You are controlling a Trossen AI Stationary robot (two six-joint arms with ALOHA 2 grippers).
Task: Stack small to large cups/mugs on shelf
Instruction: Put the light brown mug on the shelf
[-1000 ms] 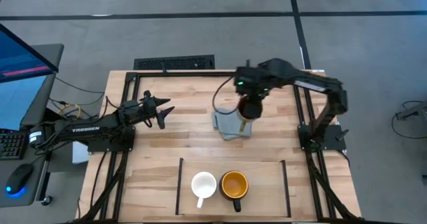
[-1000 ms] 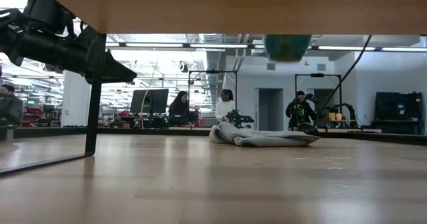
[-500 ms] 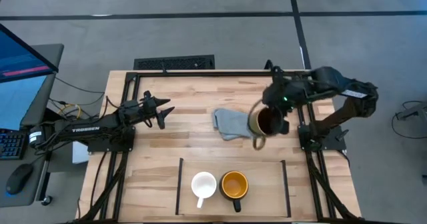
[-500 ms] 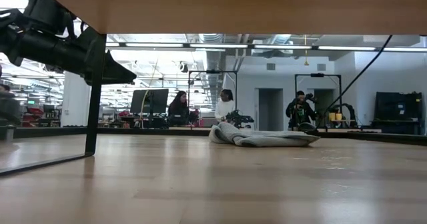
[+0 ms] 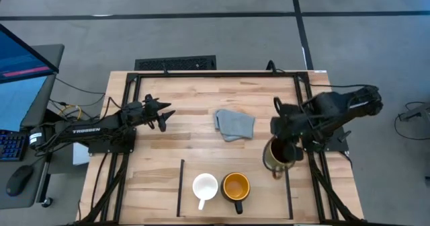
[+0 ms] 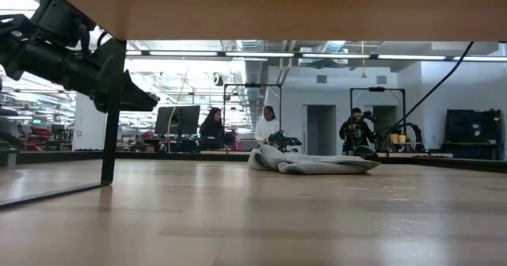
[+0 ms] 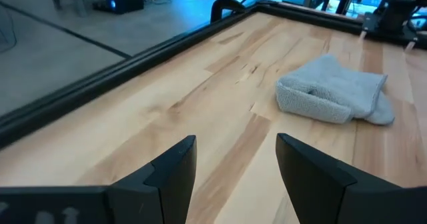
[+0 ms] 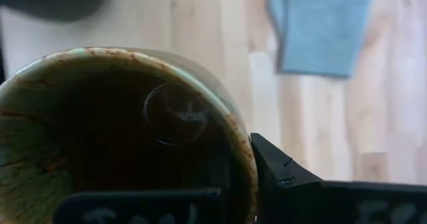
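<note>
two mugs (image 5: 220, 187) on shelf (image 5: 262, 182), cloth (image 5: 234, 124) behind

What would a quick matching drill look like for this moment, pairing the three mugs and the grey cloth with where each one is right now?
Things:
1. small white mug
2. dark mug with yellow-orange inside
3. brownish-gold mug with dark inside
4. grey cloth

Places:
A. held by the right gripper over the shelf's right black bar
B. lying mid-table, beyond the shelf
C. on the shelf, nearer its left bar
D. on the shelf, just right of another mug

Pairs: 1-C, 2-D, 3-A, 4-B
</note>
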